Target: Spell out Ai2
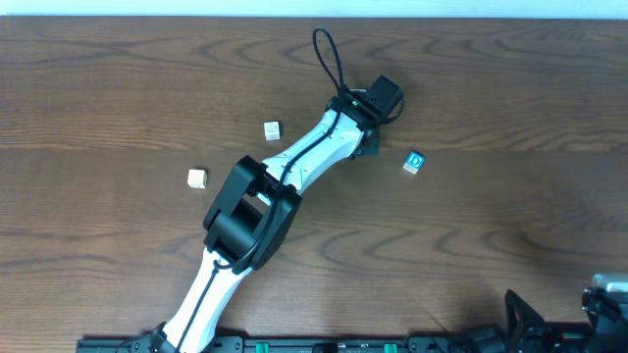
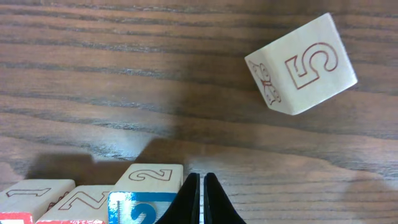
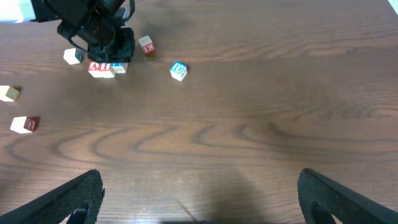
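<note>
Tabletop [image 1: 510, 88] of dark wood grain carries a row of three small wooden cubes standing side by side. From left to right in the right wrist view they are the red "A" cube [image 3: 94, 67], the red "I" cube [image 3: 107, 67] and the blue "2" cube [image 2: 142, 208]. The left tool [image 2: 199, 182] is closed on nothing, its tips just beside the blue "2" cube. The right tool [image 3: 199, 186] is spread wide and empty, well apart from the row. A pale wooden "5" cube [image 2: 301, 65] lies askew nearby. A blue "D" cube [image 3: 178, 70] sits apart.
</note>
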`<state>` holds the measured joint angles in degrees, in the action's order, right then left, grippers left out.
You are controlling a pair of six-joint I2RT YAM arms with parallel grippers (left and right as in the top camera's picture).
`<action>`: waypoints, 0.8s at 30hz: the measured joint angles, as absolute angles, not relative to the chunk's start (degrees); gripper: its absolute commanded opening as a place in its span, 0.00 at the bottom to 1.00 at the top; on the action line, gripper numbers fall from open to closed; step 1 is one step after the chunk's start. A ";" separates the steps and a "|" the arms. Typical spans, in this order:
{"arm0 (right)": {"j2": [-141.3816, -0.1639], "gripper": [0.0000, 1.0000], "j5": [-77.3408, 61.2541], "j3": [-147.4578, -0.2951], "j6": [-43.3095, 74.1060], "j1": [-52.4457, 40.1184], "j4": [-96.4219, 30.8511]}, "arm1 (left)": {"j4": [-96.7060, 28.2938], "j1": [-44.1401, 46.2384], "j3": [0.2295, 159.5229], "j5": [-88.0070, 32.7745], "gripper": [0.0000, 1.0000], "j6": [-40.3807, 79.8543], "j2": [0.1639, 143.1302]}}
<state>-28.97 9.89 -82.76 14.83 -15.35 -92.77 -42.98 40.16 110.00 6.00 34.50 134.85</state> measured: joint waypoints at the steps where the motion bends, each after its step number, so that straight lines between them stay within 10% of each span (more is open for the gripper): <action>1: -28.97 0.99 9.89 -82.76 14.83 -15.35 -92.77 | -42.87 40.16 110.00 6.00 0.06 34.48 134.85; 24: -28.97 0.99 9.89 -82.76 14.83 -15.35 -92.77 | -38.63 35.70 110.00 7.09 0.06 31.44 134.85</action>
